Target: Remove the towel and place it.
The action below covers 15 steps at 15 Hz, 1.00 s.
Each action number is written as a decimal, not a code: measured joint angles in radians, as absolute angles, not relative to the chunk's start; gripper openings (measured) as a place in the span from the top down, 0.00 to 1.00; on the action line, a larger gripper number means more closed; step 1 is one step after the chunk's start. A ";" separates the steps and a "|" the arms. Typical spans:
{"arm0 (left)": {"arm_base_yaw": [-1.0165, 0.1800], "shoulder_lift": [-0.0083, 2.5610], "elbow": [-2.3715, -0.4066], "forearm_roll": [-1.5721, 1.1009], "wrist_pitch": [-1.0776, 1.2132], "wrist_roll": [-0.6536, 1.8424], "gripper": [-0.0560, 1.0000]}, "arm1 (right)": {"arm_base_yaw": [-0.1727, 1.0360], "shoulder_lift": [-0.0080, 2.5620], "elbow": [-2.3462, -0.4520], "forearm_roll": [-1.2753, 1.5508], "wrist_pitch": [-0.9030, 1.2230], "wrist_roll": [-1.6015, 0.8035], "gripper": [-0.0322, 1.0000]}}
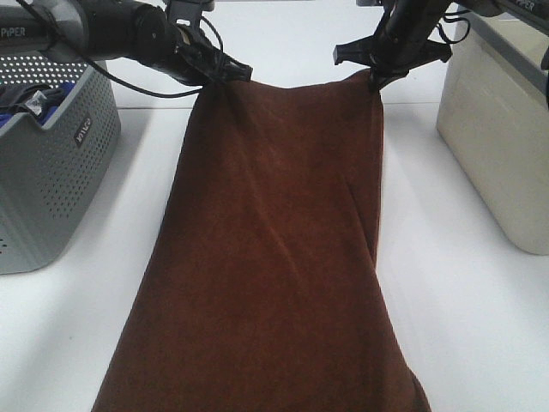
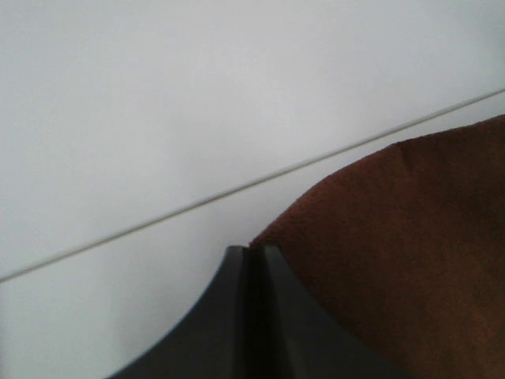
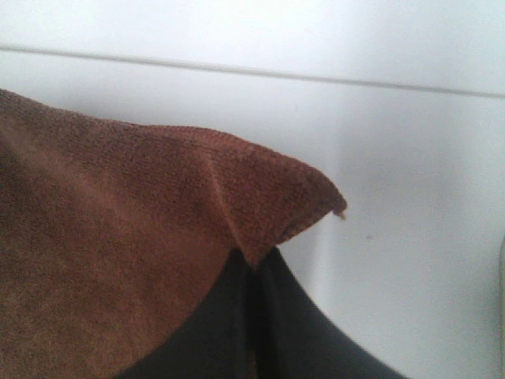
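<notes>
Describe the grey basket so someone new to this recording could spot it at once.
Start from the white table and the brown towel stretched down its middle. The basket stands at the table's left edge, beside the towel and below the left arm. Its grey walls are perforated with small holes and carry a small label, unlike the plain cream bin on the right.
</notes>
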<state>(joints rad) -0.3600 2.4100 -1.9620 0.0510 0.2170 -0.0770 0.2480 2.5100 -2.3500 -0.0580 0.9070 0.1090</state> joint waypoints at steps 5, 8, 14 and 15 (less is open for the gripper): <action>-0.359 2.476 -1.962 0.055 -0.067 -0.077 0.93 | 0.248 2.558 -2.350 -0.090 0.731 0.079 0.97; -0.345 2.542 -1.962 0.056 -0.189 -0.076 0.93 | 0.248 2.605 -2.350 -0.125 0.643 0.075 0.97; -0.309 2.597 -1.959 0.051 -0.271 -0.075 0.93 | 0.248 2.674 -2.350 -0.215 0.471 0.071 0.97; -0.308 2.597 -1.959 0.051 -0.286 -0.075 0.93 | 0.248 2.674 -2.350 -0.231 0.433 0.071 0.97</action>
<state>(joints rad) -0.3080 2.5970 -1.9590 0.0510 -0.2860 -0.0750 0.2480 2.6740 -2.3500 -0.2310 0.4330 0.0710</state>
